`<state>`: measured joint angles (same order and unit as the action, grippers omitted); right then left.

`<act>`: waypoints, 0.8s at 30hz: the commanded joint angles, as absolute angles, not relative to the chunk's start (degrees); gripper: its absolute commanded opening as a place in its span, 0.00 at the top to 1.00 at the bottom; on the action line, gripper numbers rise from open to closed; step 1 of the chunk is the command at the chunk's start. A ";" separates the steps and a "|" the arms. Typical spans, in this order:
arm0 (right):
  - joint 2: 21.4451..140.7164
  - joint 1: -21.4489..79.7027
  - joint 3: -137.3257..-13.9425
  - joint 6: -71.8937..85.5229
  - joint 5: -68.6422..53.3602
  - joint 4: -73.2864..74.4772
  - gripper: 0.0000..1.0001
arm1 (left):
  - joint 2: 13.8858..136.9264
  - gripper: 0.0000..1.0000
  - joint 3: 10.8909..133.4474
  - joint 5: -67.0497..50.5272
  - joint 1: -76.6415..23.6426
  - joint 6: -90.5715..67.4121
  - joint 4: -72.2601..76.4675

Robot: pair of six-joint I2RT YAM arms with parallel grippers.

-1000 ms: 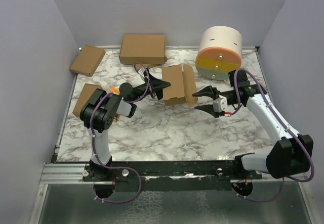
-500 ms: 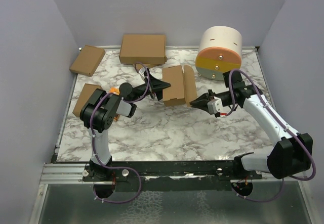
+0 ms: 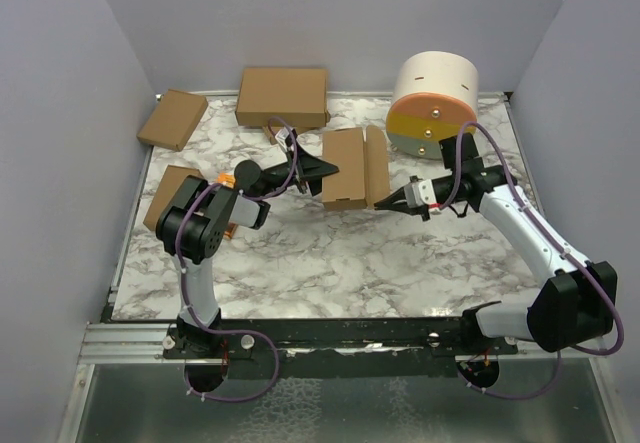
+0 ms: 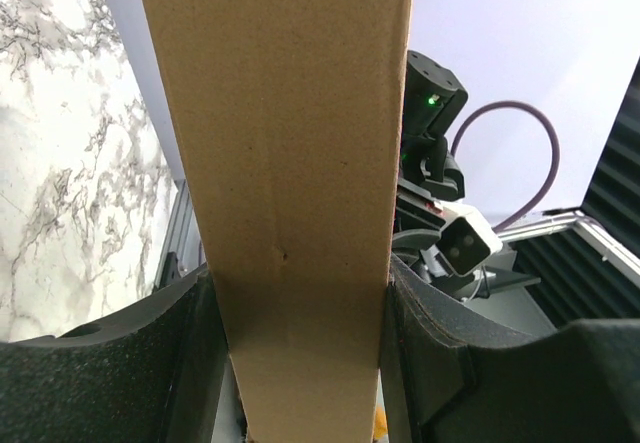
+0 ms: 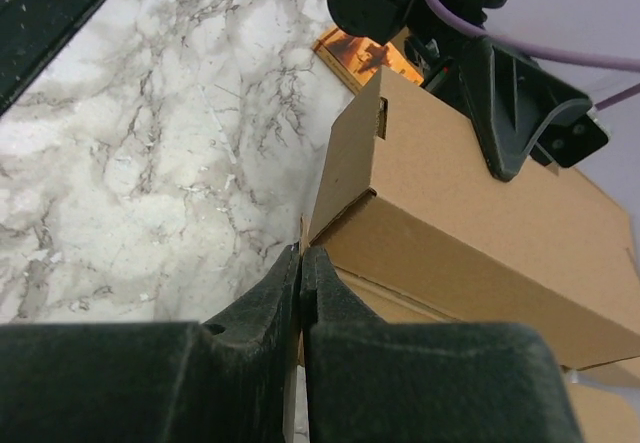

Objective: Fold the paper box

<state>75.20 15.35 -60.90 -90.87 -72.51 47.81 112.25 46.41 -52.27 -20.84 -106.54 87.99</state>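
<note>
The paper box [image 3: 345, 168] is a small brown carton held above the marble table, with one long flap [image 3: 376, 161] standing along its right side. My left gripper [image 3: 326, 172] holds the box from the left. In the left wrist view the cardboard panel [image 4: 290, 163] fills the gap of that gripper [image 4: 300, 363], and both pads press on it. My right gripper [image 3: 384, 204] is at the box's near right corner. Seen from the right wrist, its jaws [image 5: 301, 263] are shut on the thin edge of that flap, next to the box [image 5: 470, 233].
A larger brown carton [image 3: 282, 96] lies at the back. Flat brown cartons lie at the far left [image 3: 172, 118] and under the left arm [image 3: 168, 191]. An orange booklet [image 3: 228, 180] shows by the left arm. A white, orange and yellow drum [image 3: 434, 103] stands at the back right.
My right gripper moved left to the box's near right corner and closed from wide open to shut on the flap edge. The left gripper kept its hold; the box shifted slightly.
</note>
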 commanded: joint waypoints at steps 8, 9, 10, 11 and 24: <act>74.71 15.56 -64.09 -72.58 -71.15 40.74 0.99 | 108.40 0.59 47.12 -55.78 -20.92 -99.69 102.04; 74.66 15.56 -64.26 -71.89 -70.89 40.56 0.99 | 108.49 0.59 46.99 -55.85 -20.92 -99.54 102.02; 74.61 15.63 -64.40 -71.39 -70.64 40.40 0.99 | 108.68 0.59 46.94 -55.82 -20.96 -99.36 101.97; 74.62 15.84 -64.53 -70.52 -70.23 40.02 0.99 | 108.70 0.59 46.93 -55.71 -20.92 -99.20 101.95; 74.46 18.72 -64.75 -63.24 -63.07 36.59 0.99 | 107.93 0.60 46.59 -54.76 -21.04 -96.93 100.19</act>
<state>75.20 18.22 -62.74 -66.61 -66.39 40.29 110.43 46.41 -53.17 -20.73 -98.08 88.01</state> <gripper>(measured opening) 0.016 0.541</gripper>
